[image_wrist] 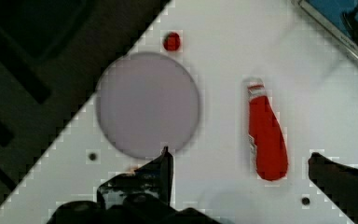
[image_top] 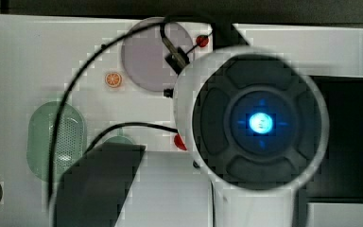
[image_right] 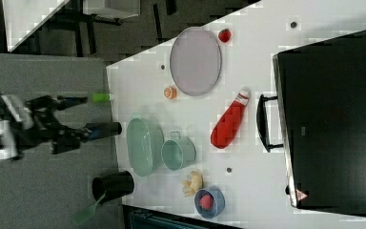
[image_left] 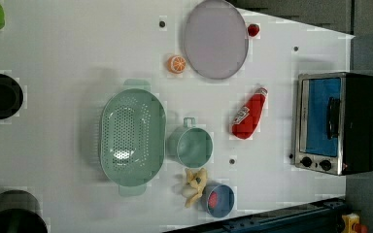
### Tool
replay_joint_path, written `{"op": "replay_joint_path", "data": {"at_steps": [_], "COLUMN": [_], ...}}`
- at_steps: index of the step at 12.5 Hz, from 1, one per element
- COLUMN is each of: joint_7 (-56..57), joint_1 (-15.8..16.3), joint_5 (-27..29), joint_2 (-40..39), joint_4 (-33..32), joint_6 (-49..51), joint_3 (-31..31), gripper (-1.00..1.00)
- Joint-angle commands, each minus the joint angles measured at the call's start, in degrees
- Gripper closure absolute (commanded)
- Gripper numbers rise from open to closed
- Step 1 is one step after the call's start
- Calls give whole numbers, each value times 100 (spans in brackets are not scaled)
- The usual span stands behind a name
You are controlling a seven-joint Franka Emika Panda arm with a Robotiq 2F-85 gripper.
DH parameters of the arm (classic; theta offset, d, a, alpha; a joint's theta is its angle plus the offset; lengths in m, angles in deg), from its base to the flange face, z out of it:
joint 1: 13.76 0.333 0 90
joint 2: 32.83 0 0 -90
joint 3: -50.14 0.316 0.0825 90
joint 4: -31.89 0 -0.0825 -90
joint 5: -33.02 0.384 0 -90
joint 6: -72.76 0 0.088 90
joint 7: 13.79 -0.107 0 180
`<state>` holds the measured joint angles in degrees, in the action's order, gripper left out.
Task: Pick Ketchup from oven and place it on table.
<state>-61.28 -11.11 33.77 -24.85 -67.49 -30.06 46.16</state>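
Left view | ketchup (image_left: pixel 248 116) lying flat on table (image_left: pixel 68 63); cap toward plate (image_left: pixel 215 39) | jaws released

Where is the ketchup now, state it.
In the left view the ketchup lies on the table, between the green cup and the closed oven, below the grey plate.

No lettering is reading clearly anywhere. The ketchup (image_left: pixel 248 117) is showing a white label with red print too blurred to make out. At the 7 o'clock corner of the oven (image_right: pixel 331 119) in the right view, a small red-and-white warning triangle (image_right: pixel 301 194) is showing.
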Motion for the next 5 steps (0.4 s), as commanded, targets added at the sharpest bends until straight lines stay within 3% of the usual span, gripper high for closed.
{"op": "replay_joint_path", "data": {"at_steps": [1, 5], "joint_7": [-45, -45], "joint_1": [45, 45], "joint_5": [0, 0], "joint_2": [-82, -135], "joint_4": [-78, -91], "joint_6": [513, 508], "joint_3": [-14, -13], "gripper": [-100, -100]}}
